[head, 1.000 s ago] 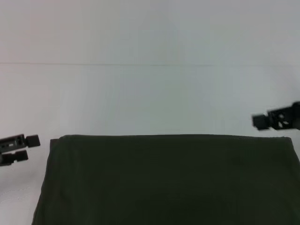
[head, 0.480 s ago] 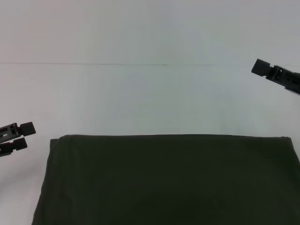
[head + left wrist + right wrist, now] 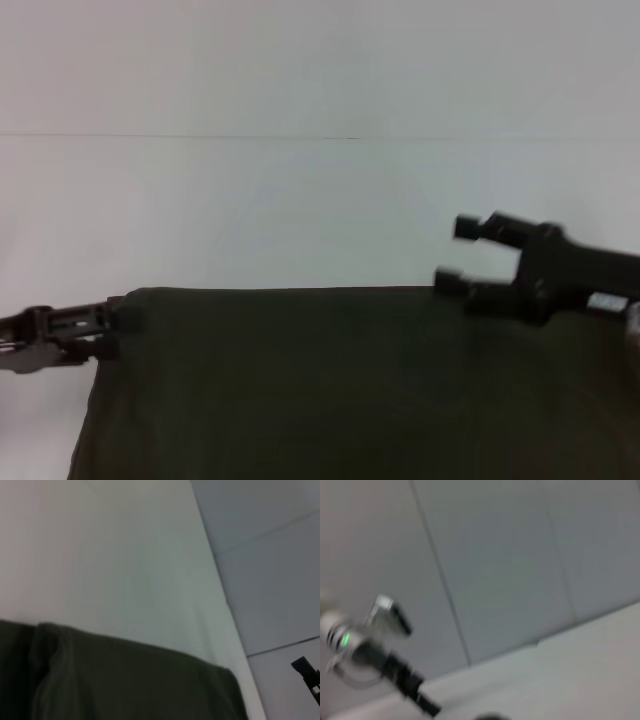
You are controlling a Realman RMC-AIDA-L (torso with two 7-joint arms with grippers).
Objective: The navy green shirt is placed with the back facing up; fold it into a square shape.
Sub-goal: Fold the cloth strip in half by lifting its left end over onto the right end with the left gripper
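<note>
The navy green shirt (image 3: 350,390) lies flat with its plain side up and fills the near part of the head view. Its far edge is straight. My left gripper (image 3: 112,322) is well above the shirt's far left corner. My right gripper (image 3: 456,253) is open, with the jaws spread wide, and hovers over the shirt's far edge on the right side. The left wrist view shows the shirt's folded edge and corner (image 3: 125,680) on the white table, with the right gripper (image 3: 307,672) far off.
The white table (image 3: 300,210) stretches beyond the shirt to a pale wall (image 3: 300,60). The right wrist view shows the wall, a strip of table and the left arm (image 3: 380,655) with a green light.
My right gripper has swung from the right edge left to above the shirt's far edge. My left gripper has moved right to above the shirt's far left corner.
</note>
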